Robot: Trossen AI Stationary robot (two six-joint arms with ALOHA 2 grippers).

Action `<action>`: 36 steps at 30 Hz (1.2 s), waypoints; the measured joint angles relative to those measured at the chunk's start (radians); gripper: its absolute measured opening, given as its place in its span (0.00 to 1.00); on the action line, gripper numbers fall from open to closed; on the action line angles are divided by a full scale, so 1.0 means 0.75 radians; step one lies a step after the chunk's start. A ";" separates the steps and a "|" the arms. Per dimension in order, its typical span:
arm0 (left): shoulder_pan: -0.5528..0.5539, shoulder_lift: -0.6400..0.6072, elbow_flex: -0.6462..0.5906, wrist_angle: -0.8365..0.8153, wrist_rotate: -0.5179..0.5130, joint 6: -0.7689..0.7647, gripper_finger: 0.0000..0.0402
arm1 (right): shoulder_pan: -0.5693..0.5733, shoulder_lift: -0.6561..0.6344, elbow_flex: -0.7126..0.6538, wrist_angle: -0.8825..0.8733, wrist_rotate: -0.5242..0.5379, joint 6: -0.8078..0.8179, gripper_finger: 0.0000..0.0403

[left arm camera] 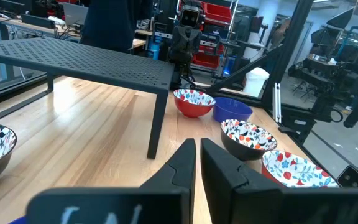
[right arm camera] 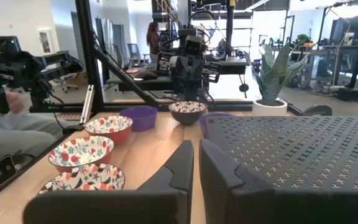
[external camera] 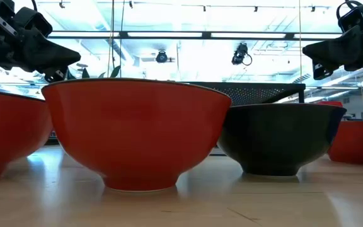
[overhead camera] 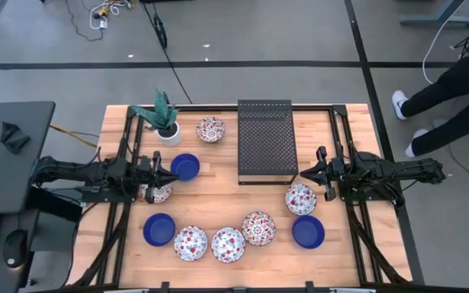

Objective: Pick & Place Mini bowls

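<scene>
Looking down from above: nine mini bowls (overhead camera: 228,244) on the wooden table (overhead camera: 218,191), three solid cobalt blue, six white inside with red-and-blue flowers. Left gripper (overhead camera: 172,169) with fingers drawn together on nothing; blue bowl (overhead camera: 185,167) right at its tips, a floral bowl (overhead camera: 156,192) just beside and under its fingers. Right gripper (overhead camera: 303,173) likewise closed and empty, tips near the edge of the black perforated rack (overhead camera: 267,140); floral bowl (overhead camera: 300,198) just beside those jaws, another blue one (overhead camera: 309,231) a little further off. Potted plant (overhead camera: 168,133) off to the side of the left jaws.

At table height: red-sided bowl (external camera: 134,129) filling the foreground (outer walls of the floral ones plain red or dark), dark bowl (external camera: 282,139) touching or nearly touching it. Both pairs of jaws high above the rims, left (external camera: 74,58) and right (external camera: 309,60).

From the left wrist: fingers nearly meeting, only a thin slit between. Pale marks on the gripper body, too blurred to read. Ahead of the jaws, a red-sided floral bowl (left arm camera: 193,102), a blue one (left arm camera: 232,112), two more floral ones nearer.

From the right wrist: same thin slit. Three floral bowls (right arm camera: 81,152) close beside the jaws, a bluish bowl (right arm camera: 138,117) beyond.
</scene>
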 joint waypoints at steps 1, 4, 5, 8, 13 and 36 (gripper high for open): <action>0.000 0.000 0.000 0.000 0.000 -0.001 0.07 | 0.000 0.000 0.000 0.000 0.000 0.000 0.08; 0.000 0.000 0.000 0.000 0.000 0.000 0.07 | 0.000 0.000 0.000 0.000 0.000 0.000 0.08; 0.000 0.000 -0.001 0.000 0.000 0.000 0.07 | 0.000 0.000 0.000 0.000 0.000 0.000 0.08; 0.000 0.000 0.000 0.000 0.000 0.000 0.07 | 0.000 0.000 0.000 0.000 0.000 0.000 0.08; 0.000 0.000 0.000 0.000 0.000 0.000 0.07 | 0.000 0.000 0.000 0.000 0.000 0.000 0.08; 0.001 0.000 -0.001 0.009 -0.064 0.008 0.07 | 0.016 0.015 0.000 0.375 0.091 0.855 0.08</action>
